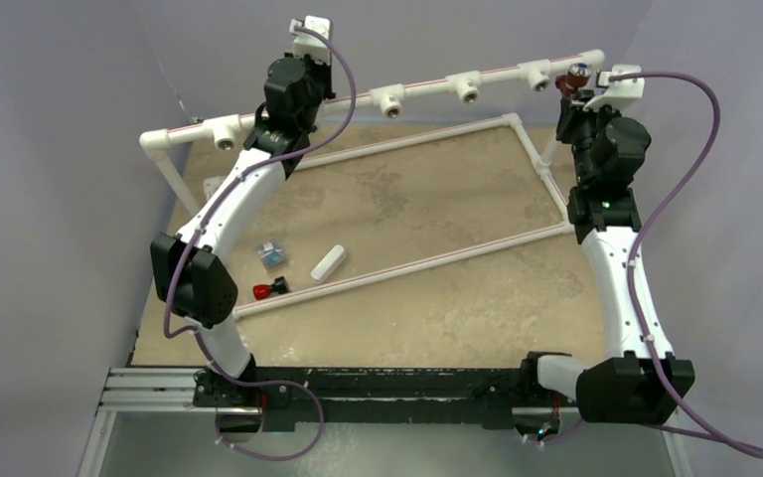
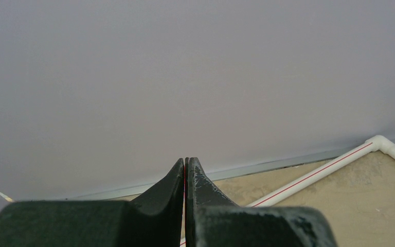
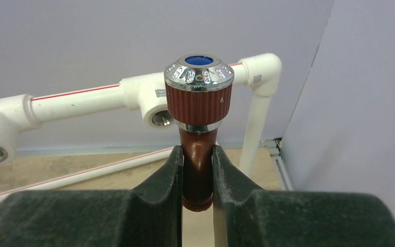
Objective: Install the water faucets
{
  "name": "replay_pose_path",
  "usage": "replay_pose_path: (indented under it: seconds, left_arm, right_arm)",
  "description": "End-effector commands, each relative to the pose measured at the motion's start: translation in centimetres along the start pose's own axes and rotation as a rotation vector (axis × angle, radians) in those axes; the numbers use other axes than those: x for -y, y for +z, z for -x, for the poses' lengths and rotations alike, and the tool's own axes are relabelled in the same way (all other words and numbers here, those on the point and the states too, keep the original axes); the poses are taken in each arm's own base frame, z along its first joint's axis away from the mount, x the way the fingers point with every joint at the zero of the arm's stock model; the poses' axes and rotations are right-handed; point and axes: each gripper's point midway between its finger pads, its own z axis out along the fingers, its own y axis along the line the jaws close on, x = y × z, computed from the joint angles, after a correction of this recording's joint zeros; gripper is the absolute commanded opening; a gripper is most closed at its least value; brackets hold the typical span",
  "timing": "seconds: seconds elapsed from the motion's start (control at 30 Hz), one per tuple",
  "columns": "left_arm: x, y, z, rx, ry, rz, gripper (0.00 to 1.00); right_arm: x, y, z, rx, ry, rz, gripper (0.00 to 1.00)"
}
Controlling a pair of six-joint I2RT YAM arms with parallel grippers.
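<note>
- At the far right end of the raised pipe (image 1: pixel 427 91), the right gripper (image 3: pixel 197 154) is clamped on the brown faucet (image 3: pixel 198 128), knob up, just in front of a threaded socket (image 3: pixel 160 119).
- The left gripper (image 2: pixel 185 170) is shut on nothing, facing the wall.
- The step looks like offering the faucet to the socket; it is not yet in.
- Next, its threaded end needs squaring to the opening, then twisting in.
- A red faucet (image 1: pixel 268 289) lies on the table (image 1: pixel 437 298).

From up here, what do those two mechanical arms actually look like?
Both the left arm and right arm have curved white shells with chunky black joints. A purple cable loops along each to a white wrist camera. The fingers are dark, wedge-shaped and scuffed.
</note>
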Motion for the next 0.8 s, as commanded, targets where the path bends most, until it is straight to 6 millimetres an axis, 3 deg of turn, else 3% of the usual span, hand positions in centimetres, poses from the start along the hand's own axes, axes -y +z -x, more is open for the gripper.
replay_pose_path:
  seconds: [0.0,0.3,0.77]
  left_arm:
    - [0.3,-0.7,-2.3,-0.071,0.033,-0.030,0.00]
    - [0.3,-0.4,-3.1,-0.067,0.043,-0.026,0.00]
    - [0.5,0.0,-3.9,-0.083,0.052,-0.032,0.00]
  right_arm:
    - [-0.9,0.4,1.9,0.110,-0.093,0.127,0.00]
    - [-1.0,-0.8,-0.6,0.097,-0.098,0.226,0.00]
    - [-2.4,-3.5,0.5,0.178,-0.036,0.286,0.00]
